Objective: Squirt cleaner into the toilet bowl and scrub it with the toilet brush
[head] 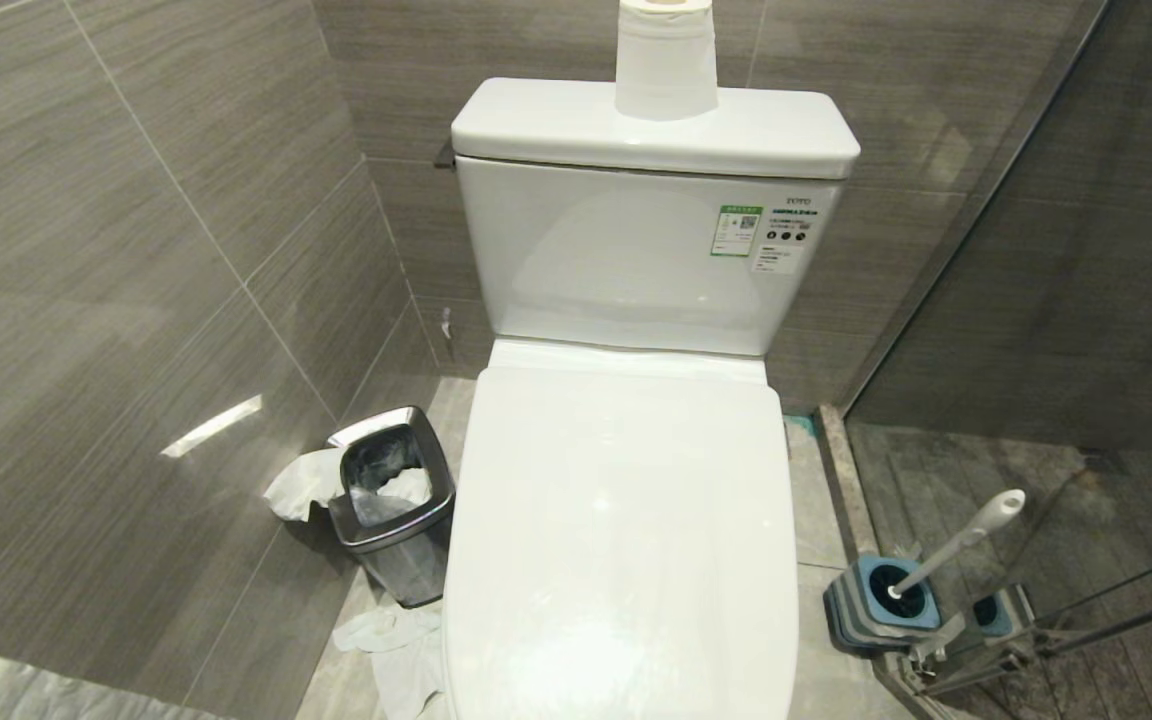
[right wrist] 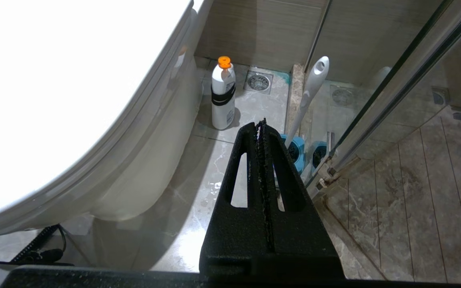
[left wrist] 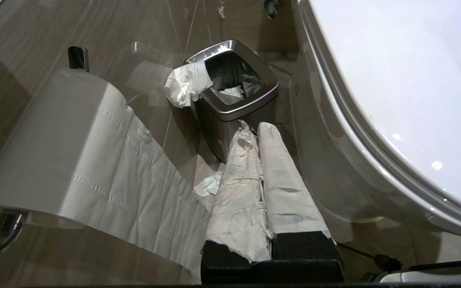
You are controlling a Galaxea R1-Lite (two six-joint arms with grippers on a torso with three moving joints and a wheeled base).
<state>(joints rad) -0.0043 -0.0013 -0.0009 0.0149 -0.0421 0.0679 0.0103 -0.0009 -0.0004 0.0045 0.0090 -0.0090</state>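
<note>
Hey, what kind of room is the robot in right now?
A small tiled bathroom, likely in a home or hotel: a white toilet with its lid shut, a toilet brush standing in its holder, and a glass shower partition beside it.

Neither arm shows from the head camera. The left tool (left wrist: pixel 256 128) hangs low and points forward and down, its two fingers (left wrist: pixel 238 180) wrapped in white paper-like covering and pressed together along their length. The right tool (right wrist: pixel 261 125) sits the same way, its black fingers (right wrist: pixel 282 176) closed tip to tip with only a thin seam between them, nothing held
</note>
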